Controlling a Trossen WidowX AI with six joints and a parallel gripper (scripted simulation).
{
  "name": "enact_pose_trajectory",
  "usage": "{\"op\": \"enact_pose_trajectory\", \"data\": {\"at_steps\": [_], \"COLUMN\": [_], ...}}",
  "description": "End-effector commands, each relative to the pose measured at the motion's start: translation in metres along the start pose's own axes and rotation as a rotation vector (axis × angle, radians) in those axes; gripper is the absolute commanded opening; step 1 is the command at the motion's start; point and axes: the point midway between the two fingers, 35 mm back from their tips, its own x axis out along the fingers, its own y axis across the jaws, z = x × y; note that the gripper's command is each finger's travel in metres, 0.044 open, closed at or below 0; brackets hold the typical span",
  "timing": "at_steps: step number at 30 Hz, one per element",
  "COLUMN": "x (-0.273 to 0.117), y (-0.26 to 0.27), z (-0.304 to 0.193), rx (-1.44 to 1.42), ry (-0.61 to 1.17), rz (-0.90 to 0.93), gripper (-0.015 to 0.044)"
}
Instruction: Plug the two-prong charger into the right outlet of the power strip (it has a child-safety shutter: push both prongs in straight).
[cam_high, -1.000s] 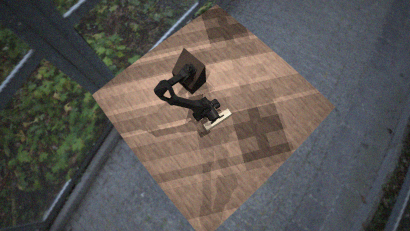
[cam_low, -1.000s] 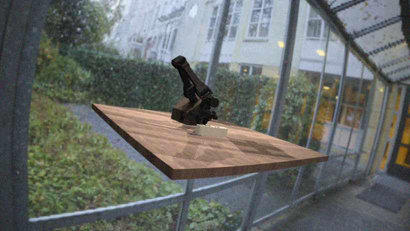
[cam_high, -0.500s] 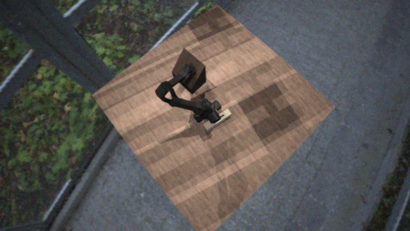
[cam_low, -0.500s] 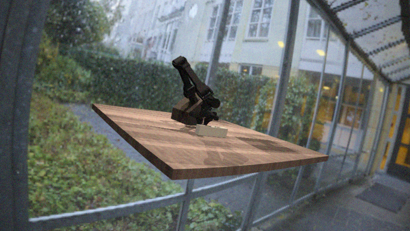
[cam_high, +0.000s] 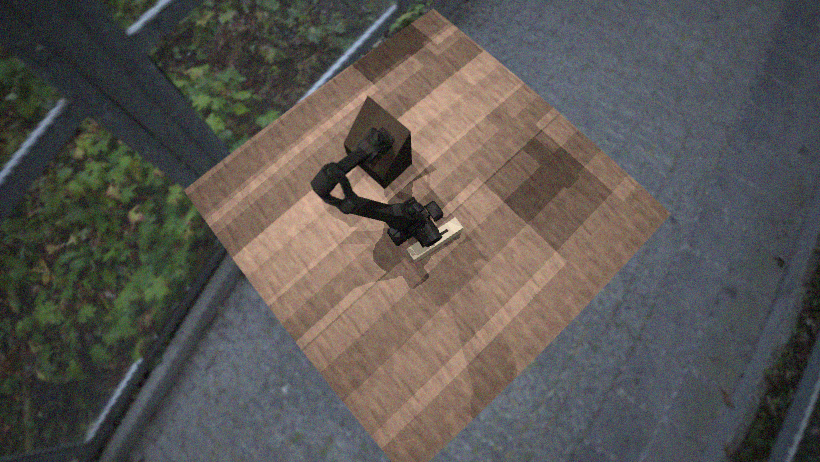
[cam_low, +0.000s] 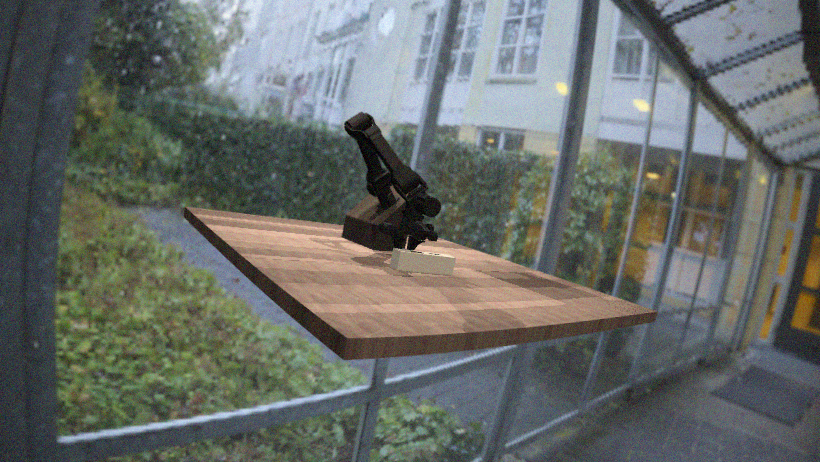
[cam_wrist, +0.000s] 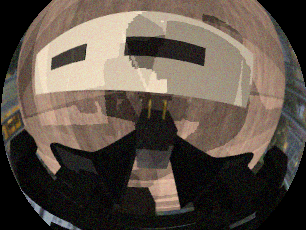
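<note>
The black charger (cam_wrist: 156, 125) is held between the fingers of my gripper (cam_wrist: 153, 132) (cam_low: 405, 243), which is shut on it. Its two gold prongs (cam_wrist: 164, 109) stick out, side by side, and in the wrist view their tips show just short of the near edge of the power strip. The pale power strip (cam_wrist: 107, 52) (cam_high: 453, 227) (cam_low: 421, 262) lies on the table, with one dark outlet recess (cam_wrist: 69, 56) at left and a longer-looking dark recess (cam_wrist: 167, 50) right of centre. The prongs are outside both recesses. In the top view the gripper hides part of the strip.
The wooden table (cam_high: 459, 344) (cam_low: 344, 286) carries the arm's dark box-shaped base (cam_high: 399, 166) (cam_low: 361, 232), behind the strip in the exterior view. Shadows of the arm fall across the strip and the wood around it.
</note>
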Motion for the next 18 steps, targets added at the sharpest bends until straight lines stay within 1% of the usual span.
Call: {"op": "enact_pose_trajectory", "data": {"at_steps": [1,18], "x": [0.0,-0.0005], "y": [0.0011,0.0017], "z": [0.0005,0.0058], "rx": [0.004,0.005], "ry": [0.001,0.001], "rz": [0.005,0.005], "gripper": [0.0,0.0]}}
